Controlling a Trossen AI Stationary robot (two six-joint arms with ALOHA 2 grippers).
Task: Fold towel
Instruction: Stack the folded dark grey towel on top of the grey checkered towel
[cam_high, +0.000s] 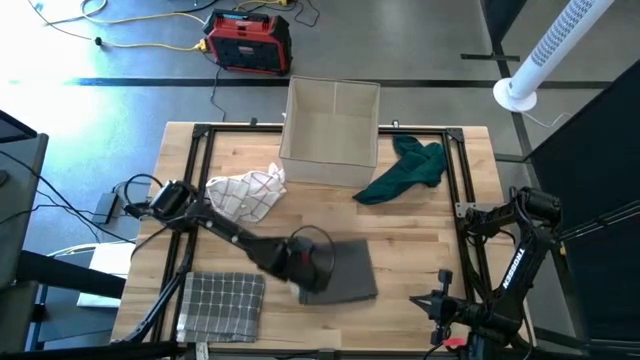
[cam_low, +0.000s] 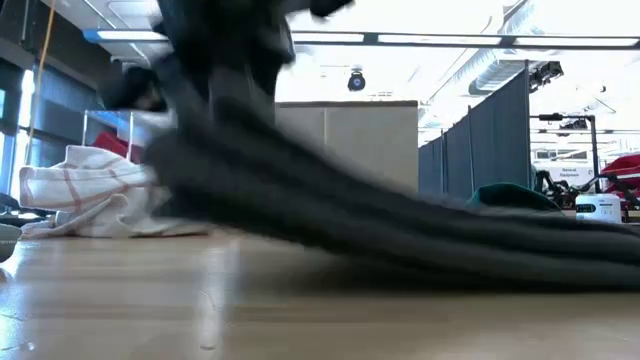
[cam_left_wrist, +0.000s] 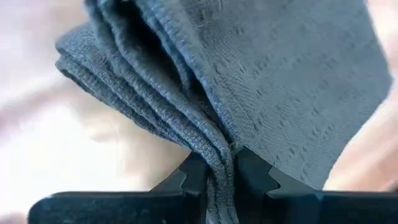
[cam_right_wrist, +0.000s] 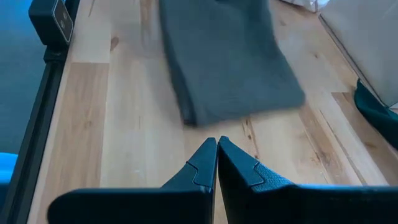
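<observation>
Pinching grey towel (cam_left_wrist: 273, 81) edge (layered) — left hand (cam_left_wrist: 219, 177).

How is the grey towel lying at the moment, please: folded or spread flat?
Folded: the grey towel shows several stacked layers, pinched between the left pincer fingers.
</observation>
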